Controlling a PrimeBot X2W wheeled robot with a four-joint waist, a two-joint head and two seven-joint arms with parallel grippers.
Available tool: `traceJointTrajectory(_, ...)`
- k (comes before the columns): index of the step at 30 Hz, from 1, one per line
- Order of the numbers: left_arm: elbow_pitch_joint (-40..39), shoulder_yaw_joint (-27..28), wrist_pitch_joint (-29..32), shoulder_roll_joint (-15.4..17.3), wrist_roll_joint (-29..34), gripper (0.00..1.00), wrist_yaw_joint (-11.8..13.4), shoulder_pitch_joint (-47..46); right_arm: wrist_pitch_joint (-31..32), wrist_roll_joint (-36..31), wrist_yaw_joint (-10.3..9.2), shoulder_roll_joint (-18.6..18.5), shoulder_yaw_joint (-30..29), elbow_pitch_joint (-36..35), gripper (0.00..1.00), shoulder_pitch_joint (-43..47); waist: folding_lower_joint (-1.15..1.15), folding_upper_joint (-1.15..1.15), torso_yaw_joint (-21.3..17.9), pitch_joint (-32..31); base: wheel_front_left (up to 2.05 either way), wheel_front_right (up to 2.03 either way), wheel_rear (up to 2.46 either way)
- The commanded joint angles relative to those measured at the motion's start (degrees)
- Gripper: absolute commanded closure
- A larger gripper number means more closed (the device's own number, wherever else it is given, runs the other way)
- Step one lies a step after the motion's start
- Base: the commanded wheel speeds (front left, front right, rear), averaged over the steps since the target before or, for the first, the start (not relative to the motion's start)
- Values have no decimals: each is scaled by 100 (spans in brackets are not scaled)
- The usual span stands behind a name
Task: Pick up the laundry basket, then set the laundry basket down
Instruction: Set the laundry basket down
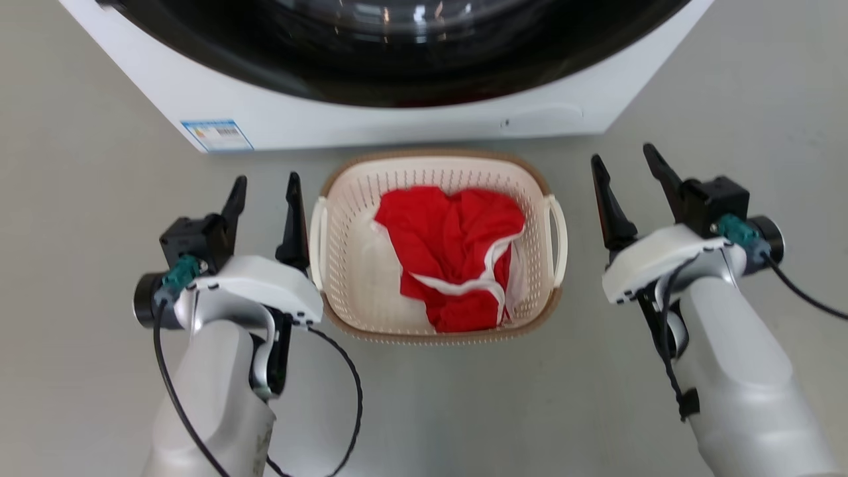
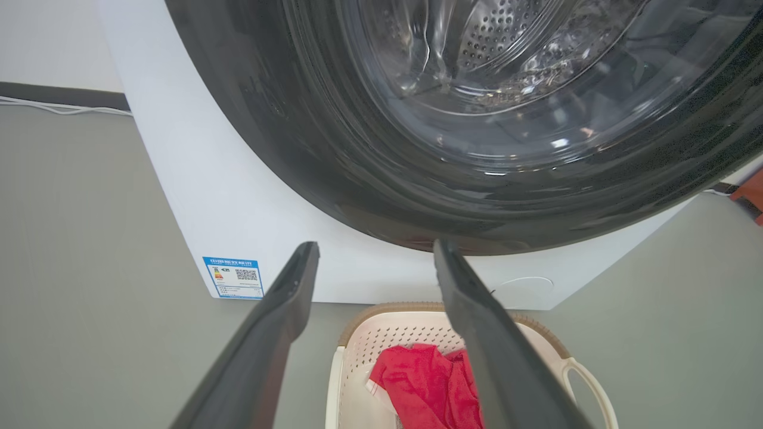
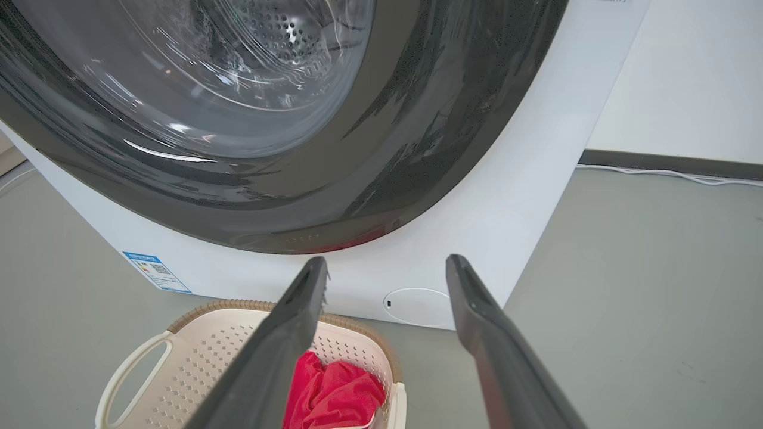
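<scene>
Laundry basket (image 1: pixel 434 157): stands upright and level on the grey floor (image 1: pixel 79 212), just in front of the washing machine (image 1: pixel 371 126). A red garment (image 1: pixel 457 252) with white trim is bunched inside.

Left gripper (image 1: pixel 266 180): fingers spread wide, nothing between them. It sits above and to the side of the basket's left loop handle (image 1: pixel 318 242). The inner finger is well above that handle, not touching it.

Right gripper (image 1: pixel 623 156): also wide and empty, above and to the side of the right loop handle (image 1: pixel 558 238), with a strip of bare floor between them.

Wrist views: each pair of fingers points toward the machine's dark door. The basket lies low and to the inner side, partly in view between the fingers.

Step in hand (judgement): the basket is on the floor with an empty gripper on either side. That fits two stages equally: the arms yet to go down to the handles for the lift, or the basket set down and let go. The frames do not settle which.

Next move (judgement): either way, arm motion here calls for care
- the handles are thin loops well below the inner fingers
- a one-sided nudge could skid or tip the light basket
- the machine front is close ahead of the fingertips
</scene>
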Motion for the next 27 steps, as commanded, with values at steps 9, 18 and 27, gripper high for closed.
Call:
traceJointTrajectory(9, -588, 71, -35, 99, -259, 0, -14, 691, -69, -260, 35, 68, -127, -601, 0, 765, 0, 0, 177, -946, 0, 0, 0)
traceJointTrajectory(18, -822, 166, -35, 99, -293, 0, 12, 1336, -67, -312, 35, 68, -261, -903, 0, 1433, 0, 0, 194, -1658, 0, 0, 0)
traceJointTrajectory(27, -718, 289, -35, 99, -243, 0, 35, 1770, 372, -281, 35, 68, -264, -1238, 0, 2031, 0, 0, 179, -2292, 0, 0, 0)
